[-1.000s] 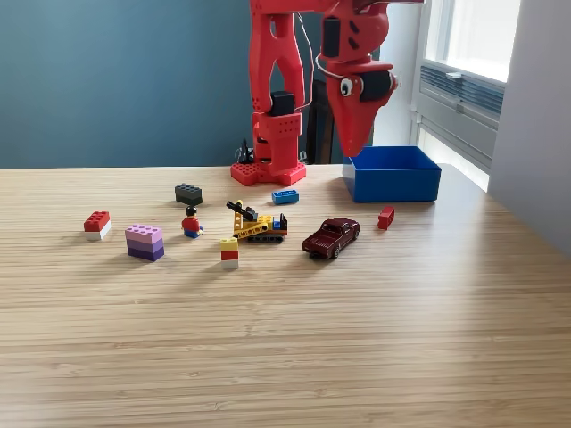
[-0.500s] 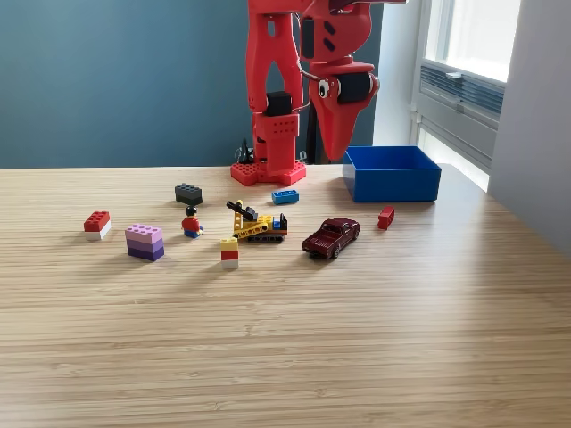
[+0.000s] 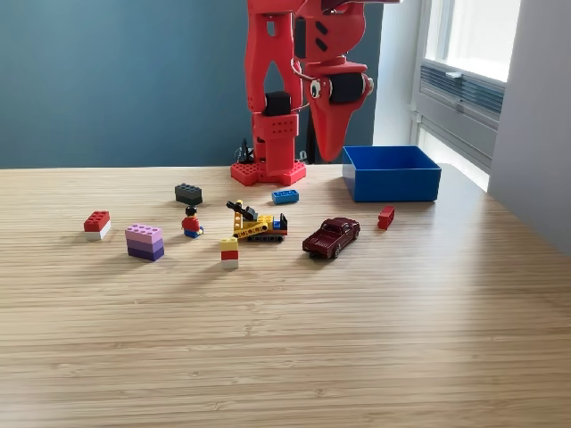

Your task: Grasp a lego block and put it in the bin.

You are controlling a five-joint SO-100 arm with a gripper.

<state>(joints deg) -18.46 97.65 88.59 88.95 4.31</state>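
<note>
Above the back of the bench, your red end effector hangs tip-down, clear of the surface, with its jaws drawn together to a point and nothing visible between them; read it as clenched and empty. Just to its right in the exterior view sits the bin, blue, open-topped, resting on the bench, and no brick shows above its rim from this angle. Just to the end effector's left in that view stands the arm's red base. Below and slightly left of the tip, on the bench, lies a small blue brick, the nearest block to it. Below and to the right of the tip, near the bin's front corner, lies a small red brick. A dark red toy car sits nearly straight below the tip, further toward the camera. Left of the car you have a yellow toy vehicle, then a stacked yellow, red and white brick in front of it. A small figure stands further left, with a dark grey brick behind it. Well off to the left of the end effector lie a pink and purple stack and a red and white brick.
</note>
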